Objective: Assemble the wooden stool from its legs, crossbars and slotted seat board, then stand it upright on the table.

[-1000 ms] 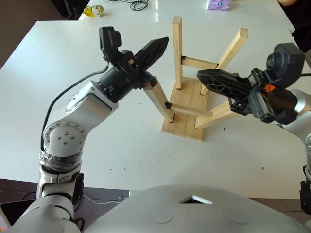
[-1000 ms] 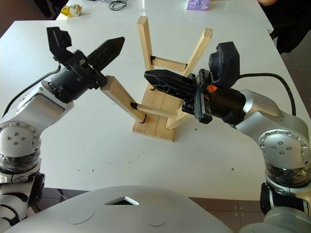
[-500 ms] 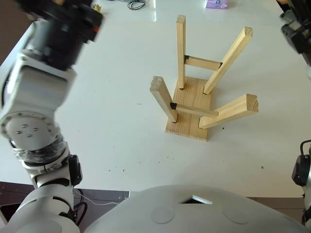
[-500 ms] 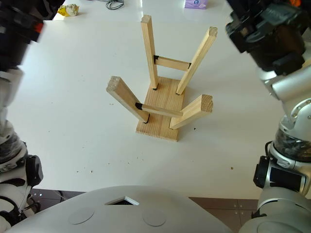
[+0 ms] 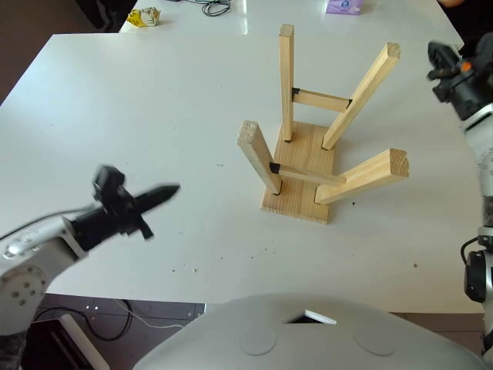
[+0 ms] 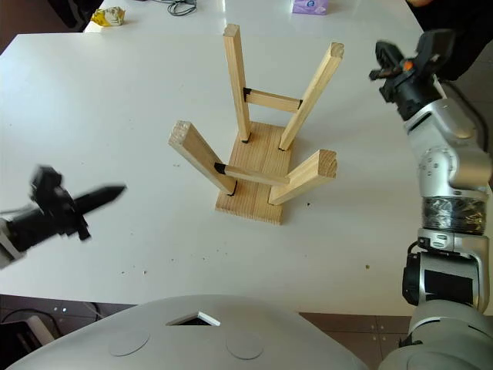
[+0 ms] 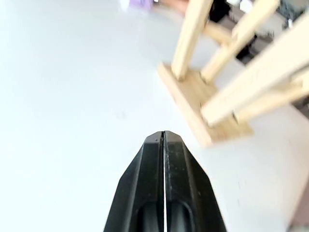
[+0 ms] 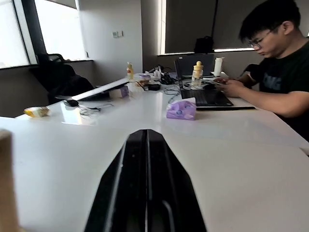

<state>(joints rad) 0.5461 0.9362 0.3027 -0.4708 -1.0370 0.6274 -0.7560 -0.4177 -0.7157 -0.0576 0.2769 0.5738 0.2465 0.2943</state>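
The wooden stool stands upside down in the middle of the white table. Its slotted seat board (image 5: pixel 302 154) lies flat, and its legs splay upward, among them the far left leg (image 5: pixel 286 81) and the near right leg (image 5: pixel 362 176). A crossbar (image 5: pixel 320 100) joins the far pair, and another crossbar (image 5: pixel 304 174) joins the near pair. My left gripper (image 5: pixel 173 187) is shut and empty, low over the table's front left, pointing toward the stool (image 7: pixel 207 92). My right gripper (image 6: pixel 383 58), shut and empty (image 8: pixel 146 131), is raised at the far right, well clear of the stool.
A purple tissue pack (image 5: pixel 344 6), a yellow wrapper (image 5: pixel 148 15) and cables (image 5: pixel 219 6) lie along the table's far edge. Bare tabletop (image 5: pixel 154 108) spreads to the left of the stool and in front of it.
Both grippers have drawn away from the stool's near legs. The left arm dropped to the front left, and the right arm swung to the far right. The stool has shifted slightly to the right.
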